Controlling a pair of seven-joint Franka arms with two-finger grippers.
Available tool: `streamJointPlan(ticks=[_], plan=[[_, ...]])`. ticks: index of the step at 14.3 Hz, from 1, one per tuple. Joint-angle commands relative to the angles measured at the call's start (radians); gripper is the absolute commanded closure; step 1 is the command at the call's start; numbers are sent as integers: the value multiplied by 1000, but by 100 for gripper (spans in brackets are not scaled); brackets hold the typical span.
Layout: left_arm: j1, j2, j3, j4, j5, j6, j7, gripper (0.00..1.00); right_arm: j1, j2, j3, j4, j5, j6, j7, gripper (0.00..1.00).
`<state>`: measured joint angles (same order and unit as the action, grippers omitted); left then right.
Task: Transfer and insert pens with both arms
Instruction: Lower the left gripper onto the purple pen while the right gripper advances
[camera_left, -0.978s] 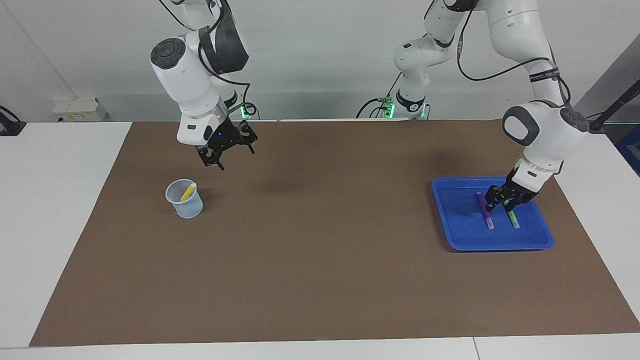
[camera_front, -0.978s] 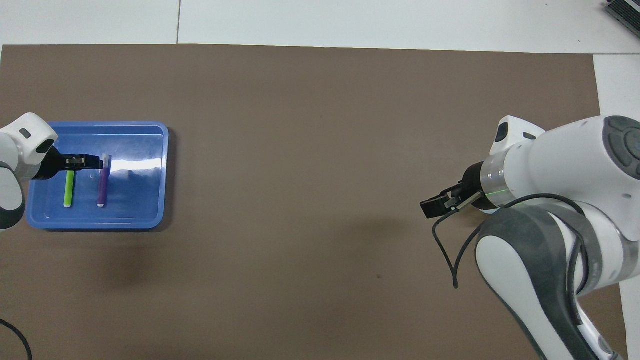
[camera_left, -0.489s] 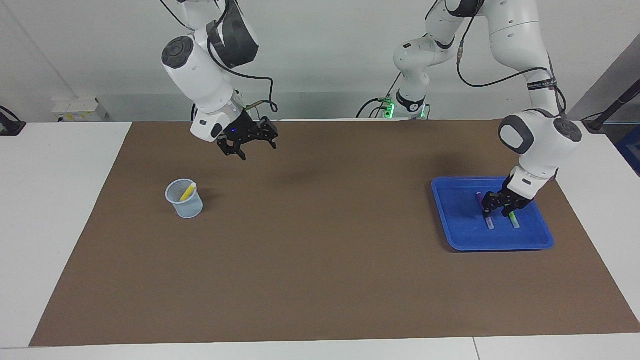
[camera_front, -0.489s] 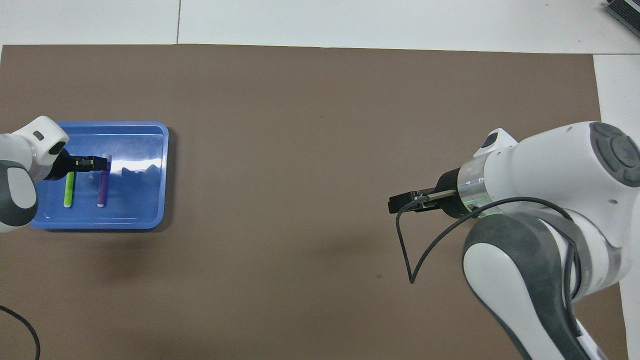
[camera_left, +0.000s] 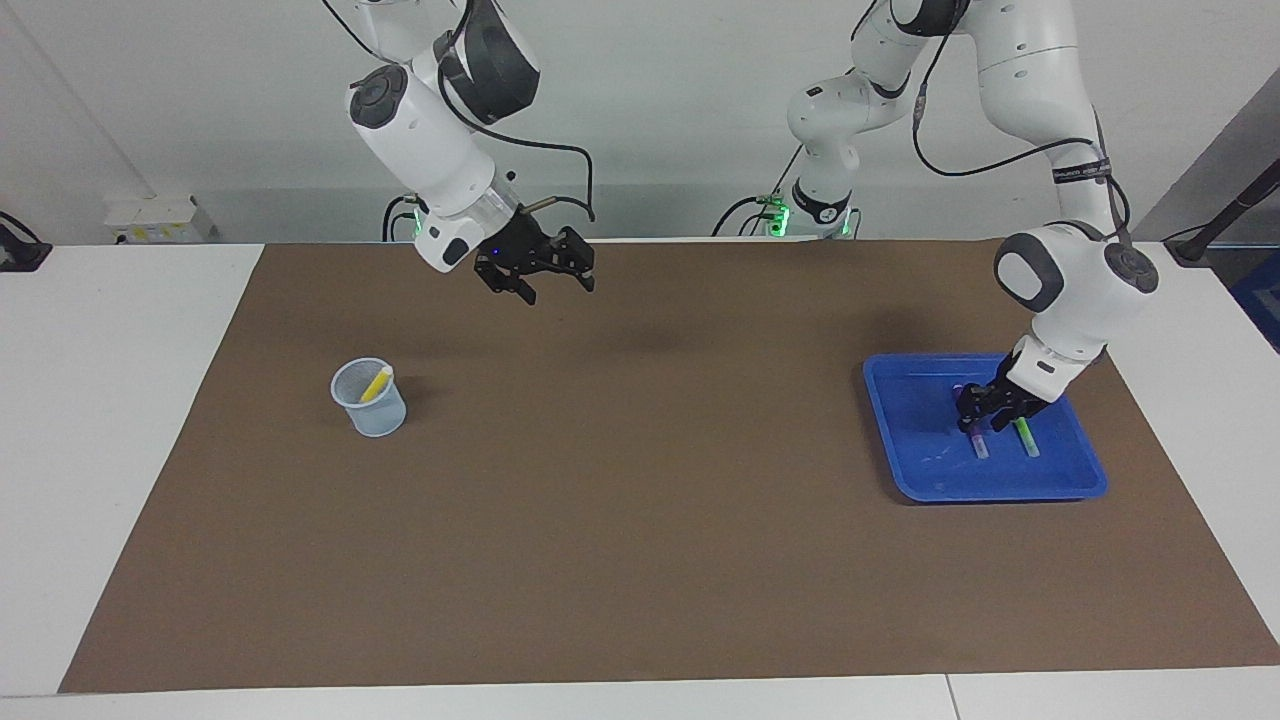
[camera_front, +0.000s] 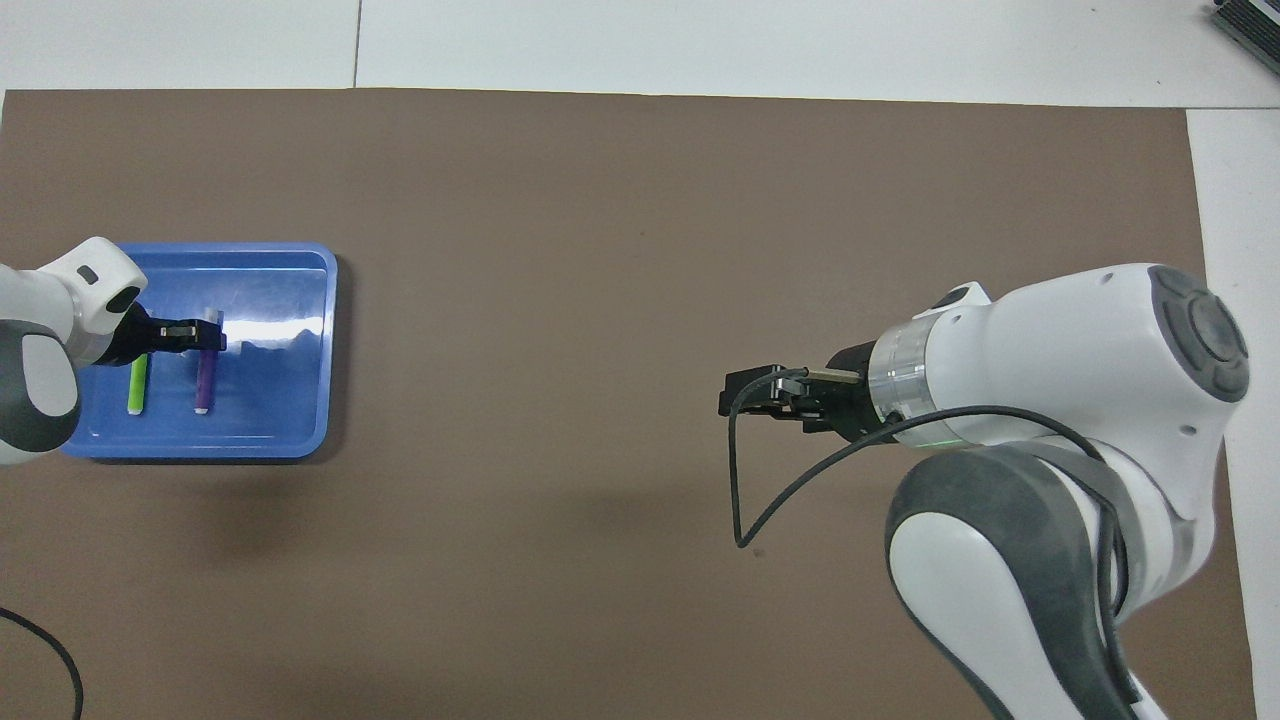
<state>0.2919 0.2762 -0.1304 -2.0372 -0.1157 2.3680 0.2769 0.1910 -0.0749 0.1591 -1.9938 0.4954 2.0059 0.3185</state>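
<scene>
In the facing view, your left gripper (camera_left: 985, 412) is reaching down into the blue tray (camera_left: 920, 465) with its fingers around the purple pen (camera_left: 974, 436), though you cannot tell if they are squeezing it yet, and the green pen (camera_left: 1026, 438) is lying in the tray just beside it; the yellow pen (camera_left: 376, 383) is leaning in the clear cup (camera_left: 370, 398) well apart from the tray, and your right gripper (camera_left: 552, 281) is hanging in the air over the brown mat (camera_left: 640, 520) with its fingers spread wide and holding nothing. In the overhead view, your left gripper (camera_front: 198, 336) is sitting over the capped end of the purple pen (camera_front: 206, 380) inside the blue tray (camera_front: 290, 420), the green pen (camera_front: 136, 385) is lying next to it, and your right gripper (camera_front: 752, 393) is waiting over the brown mat (camera_front: 600, 220), far from the tray.
</scene>
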Motion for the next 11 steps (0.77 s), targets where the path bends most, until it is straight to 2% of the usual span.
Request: streamJointPlan(ticks=[1,11], plan=[[-1,-3,3,-1,16,-18,-19,36,19,-17,-1,-25,31,42,50,0],[4,23,5,-3,16,-15,-22,38,21,-11,-1,-31,123,112,151,0]])
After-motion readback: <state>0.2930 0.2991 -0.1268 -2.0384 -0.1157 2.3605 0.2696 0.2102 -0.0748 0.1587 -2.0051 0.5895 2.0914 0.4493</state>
